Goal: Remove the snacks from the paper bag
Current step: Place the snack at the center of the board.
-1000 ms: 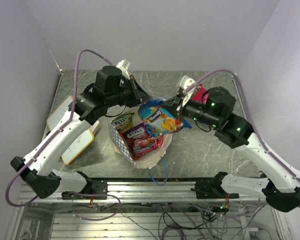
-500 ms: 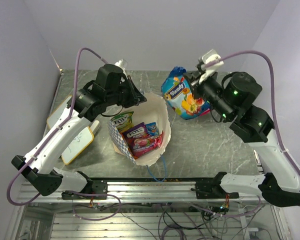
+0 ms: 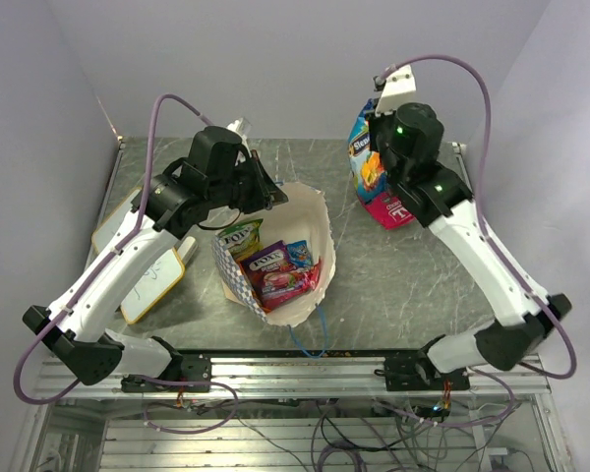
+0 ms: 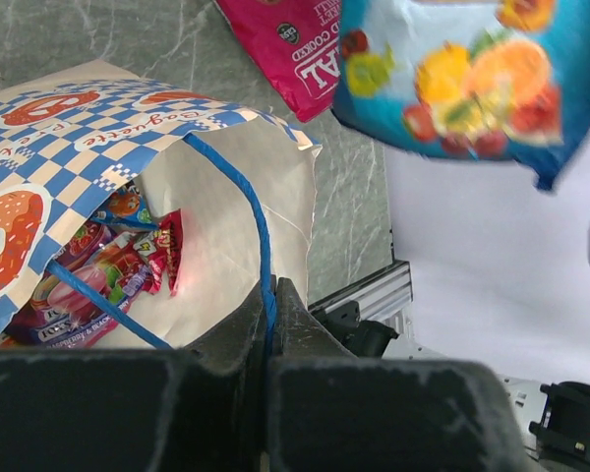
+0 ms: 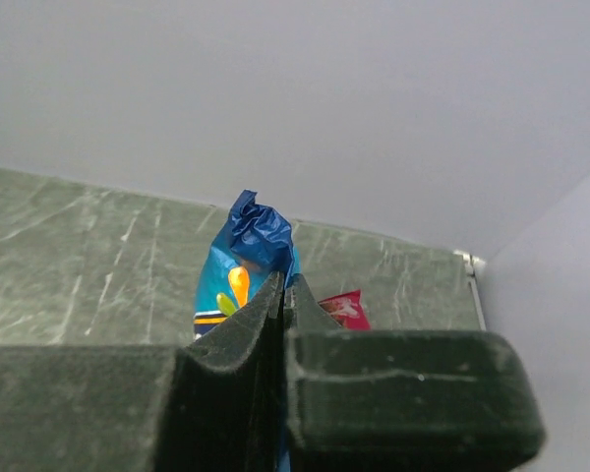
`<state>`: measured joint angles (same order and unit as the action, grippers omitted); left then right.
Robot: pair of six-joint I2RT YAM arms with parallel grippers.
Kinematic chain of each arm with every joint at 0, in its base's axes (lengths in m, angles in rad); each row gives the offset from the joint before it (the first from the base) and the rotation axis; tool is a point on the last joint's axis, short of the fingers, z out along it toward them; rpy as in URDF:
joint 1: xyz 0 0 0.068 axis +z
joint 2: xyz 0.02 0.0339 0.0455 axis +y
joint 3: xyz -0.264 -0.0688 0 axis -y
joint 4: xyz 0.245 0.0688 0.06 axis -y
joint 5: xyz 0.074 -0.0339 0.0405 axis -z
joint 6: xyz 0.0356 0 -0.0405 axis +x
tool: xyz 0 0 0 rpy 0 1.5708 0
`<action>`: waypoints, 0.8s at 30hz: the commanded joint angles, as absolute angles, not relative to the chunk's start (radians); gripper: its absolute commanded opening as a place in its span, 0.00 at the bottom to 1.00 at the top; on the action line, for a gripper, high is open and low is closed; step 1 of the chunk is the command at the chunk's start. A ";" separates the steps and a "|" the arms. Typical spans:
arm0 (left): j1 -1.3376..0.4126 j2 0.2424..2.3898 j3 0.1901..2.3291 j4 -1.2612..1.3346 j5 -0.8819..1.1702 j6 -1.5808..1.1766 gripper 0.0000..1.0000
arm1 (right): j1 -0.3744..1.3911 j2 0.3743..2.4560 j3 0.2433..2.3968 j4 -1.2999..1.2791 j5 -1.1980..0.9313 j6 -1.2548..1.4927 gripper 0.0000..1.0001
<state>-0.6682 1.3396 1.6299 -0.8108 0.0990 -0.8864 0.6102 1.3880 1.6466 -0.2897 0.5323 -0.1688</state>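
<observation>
Grey-green marbled stone forms the desk [image 3: 413, 285], which is closed in by plain pale walls. Near its middle the paper bag [image 3: 310, 221] is stood open, its checkered band and orange round prints seen on the outer wall. Several snacks are packed inside it: a green packet [image 3: 241, 239] at the far left, a purple packet [image 3: 268, 264] beside it, a small blue packet [image 3: 298, 254] and a red-pink packet [image 3: 290, 283] lower down. The bag's mouth is held open by the left fingers [image 4: 251, 315], which are clenched on the blue cord handle [image 4: 251, 211] at the rim. At the far right a large blue packet [image 3: 366, 157] printed with fruit is gripped by its crumpled top edge between the closed right fingers [image 5: 265, 305] and is hung clear of the bag. A pink packet [image 3: 391, 209] with white lettering is laid on the desk there, well apart from the bag. A yellow-edged whiteboard [image 3: 143, 280] is seen at the left edge.
</observation>
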 commanded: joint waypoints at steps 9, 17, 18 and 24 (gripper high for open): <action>-0.661 1.371 1.719 -0.881 0.167 -0.805 0.07 | 0.424 1.661 1.654 0.093 0.604 0.129 0.00; -0.656 1.412 1.800 -0.957 0.153 -0.747 0.07 | 0.302 1.841 1.739 0.147 0.645 0.383 0.00; -0.655 1.414 1.804 -0.963 0.154 -0.742 0.07 | 0.283 1.855 1.741 0.136 0.641 0.418 0.00; -0.639 1.415 1.801 -0.982 0.163 -0.724 0.07 | 0.164 1.806 1.538 0.106 0.583 0.657 0.00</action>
<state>-0.6556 1.4120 1.7760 -0.9485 0.1390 -0.7597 0.2386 1.8969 1.6447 -0.0238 0.5831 0.4438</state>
